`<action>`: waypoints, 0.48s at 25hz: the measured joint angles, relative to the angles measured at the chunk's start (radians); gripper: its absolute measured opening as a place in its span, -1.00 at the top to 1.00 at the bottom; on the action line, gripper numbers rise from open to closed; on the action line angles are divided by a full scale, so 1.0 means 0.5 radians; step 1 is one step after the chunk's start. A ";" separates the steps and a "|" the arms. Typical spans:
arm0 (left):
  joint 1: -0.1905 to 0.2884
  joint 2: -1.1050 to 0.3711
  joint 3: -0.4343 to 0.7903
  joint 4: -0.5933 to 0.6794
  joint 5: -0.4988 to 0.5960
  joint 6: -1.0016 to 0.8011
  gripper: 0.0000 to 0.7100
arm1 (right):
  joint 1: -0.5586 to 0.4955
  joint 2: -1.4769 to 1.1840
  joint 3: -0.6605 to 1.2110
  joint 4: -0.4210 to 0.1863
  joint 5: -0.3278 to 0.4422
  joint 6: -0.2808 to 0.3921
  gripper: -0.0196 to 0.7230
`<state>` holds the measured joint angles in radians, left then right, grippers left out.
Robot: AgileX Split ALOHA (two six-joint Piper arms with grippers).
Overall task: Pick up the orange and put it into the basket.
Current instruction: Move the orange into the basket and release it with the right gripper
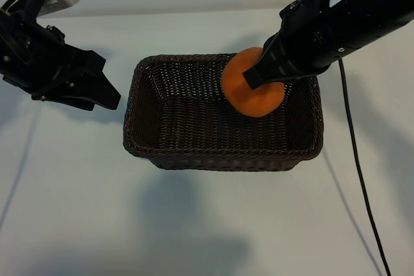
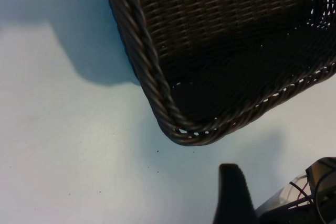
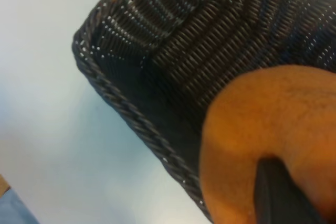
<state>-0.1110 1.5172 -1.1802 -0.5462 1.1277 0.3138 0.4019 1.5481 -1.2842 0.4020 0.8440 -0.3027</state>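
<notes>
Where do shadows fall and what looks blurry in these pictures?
Exterior view: soft shadows lie on the table in front of the basket. Left wrist view: the basket's shadow sits beside its rim. Right wrist view: the orange looks soft, out of focus.

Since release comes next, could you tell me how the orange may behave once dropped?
Being round, the orange will probably roll after leaving the right gripper. The basket has sloping walls, which should contain it. Its soft skin likely grips well.

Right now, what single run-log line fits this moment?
stage: carry over basket | right gripper: fingers shut on small round orange, above dark-brown woven wicker basket | left gripper: open, idle beside basket | orange not yet released
</notes>
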 joint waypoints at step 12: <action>0.000 0.000 0.000 0.000 0.007 0.000 -0.38 | 0.000 0.184 0.000 -0.162 -0.237 -0.147 0.72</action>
<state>-0.1110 1.5172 -1.1802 -0.5462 1.1310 0.3138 0.4019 1.6401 -1.2842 0.3209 0.7257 -0.3761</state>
